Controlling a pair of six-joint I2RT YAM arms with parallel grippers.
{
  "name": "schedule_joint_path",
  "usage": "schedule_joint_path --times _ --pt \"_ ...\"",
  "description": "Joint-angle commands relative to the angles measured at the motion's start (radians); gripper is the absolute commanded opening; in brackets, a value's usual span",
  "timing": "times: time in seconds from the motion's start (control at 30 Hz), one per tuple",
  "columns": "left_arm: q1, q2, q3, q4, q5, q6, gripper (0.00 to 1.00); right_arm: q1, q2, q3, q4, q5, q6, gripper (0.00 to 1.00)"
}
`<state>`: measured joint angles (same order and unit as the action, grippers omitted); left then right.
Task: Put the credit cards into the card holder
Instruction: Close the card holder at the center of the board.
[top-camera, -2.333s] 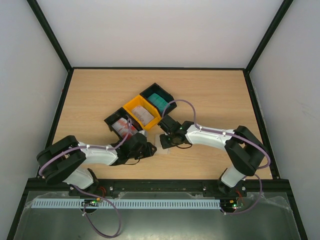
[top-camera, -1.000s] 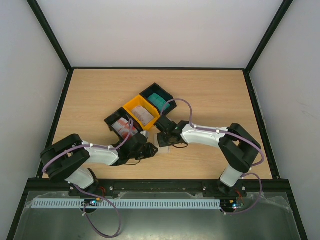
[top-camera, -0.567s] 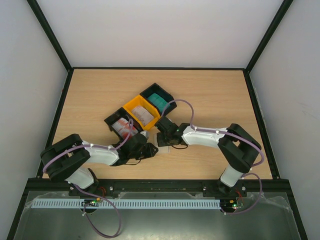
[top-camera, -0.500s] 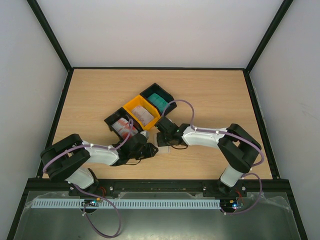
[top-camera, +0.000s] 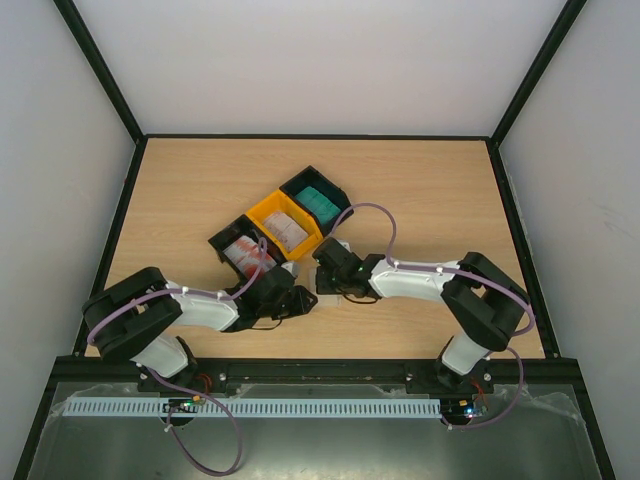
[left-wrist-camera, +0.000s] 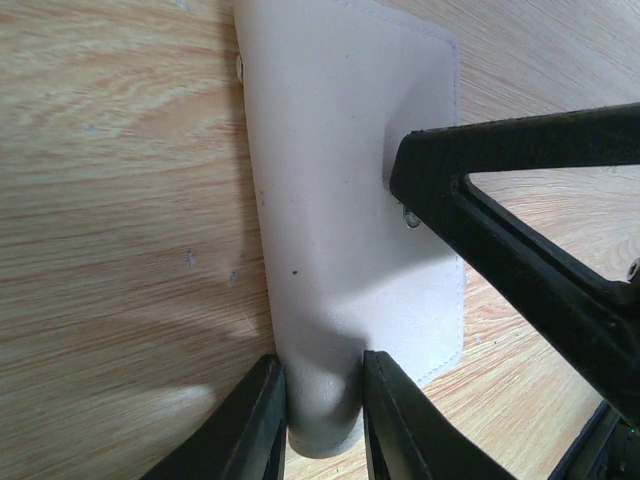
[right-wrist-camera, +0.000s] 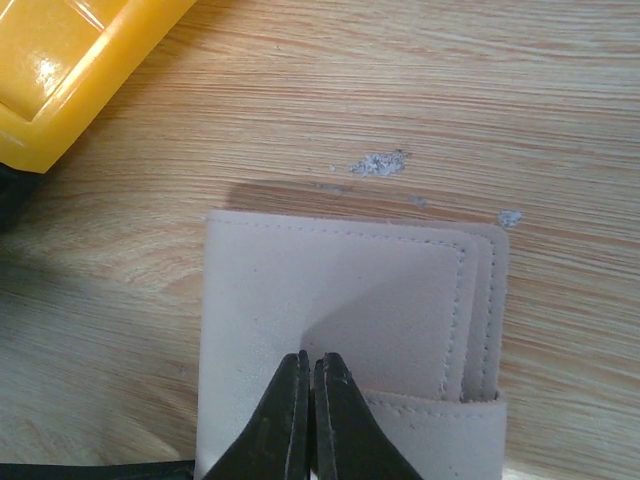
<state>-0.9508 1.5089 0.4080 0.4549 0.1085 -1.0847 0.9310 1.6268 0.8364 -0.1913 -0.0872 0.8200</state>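
Note:
The beige card holder (top-camera: 323, 284) lies closed on the table just in front of the trays. My left gripper (left-wrist-camera: 322, 400) holds the card holder's (left-wrist-camera: 340, 200) near edge, which bulges between the jaws. My right gripper (right-wrist-camera: 310, 362) is shut, its tips resting on the card holder's (right-wrist-camera: 330, 280) top flap with nothing between them. One of its black fingers (left-wrist-camera: 480, 180) shows on the holder in the left wrist view. The credit cards sit in the trays: a white and red one (top-camera: 247, 254), a white-grey one (top-camera: 288, 232) and a teal one (top-camera: 320, 201).
Three joined trays run diagonally behind the holder: black (top-camera: 225, 243), yellow (top-camera: 268, 212), black (top-camera: 312, 180). The yellow tray's corner (right-wrist-camera: 60, 60) lies close beyond the right gripper. Both arms meet at the table's middle (top-camera: 303, 297). Black rails edge the table.
The right arm's forearm has swung nearer to the front and its gripper has shifted slightly left over the holder. The left arm and the holder have stayed put.

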Motion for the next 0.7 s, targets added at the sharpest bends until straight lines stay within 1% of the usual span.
schedule_joint_path --times 0.0,0.4,0.67 --pt "-0.009 0.027 -0.017 -0.028 -0.001 0.008 0.24 0.015 -0.003 -0.037 0.021 -0.05 0.03 0.02" --pt "-0.01 0.05 -0.005 -0.033 -0.012 0.004 0.23 0.015 -0.028 -0.122 0.054 -0.083 0.05 0.02" --pt "-0.015 0.085 0.016 -0.071 -0.038 0.006 0.23 0.015 -0.054 -0.19 0.1 -0.12 0.044 0.02"
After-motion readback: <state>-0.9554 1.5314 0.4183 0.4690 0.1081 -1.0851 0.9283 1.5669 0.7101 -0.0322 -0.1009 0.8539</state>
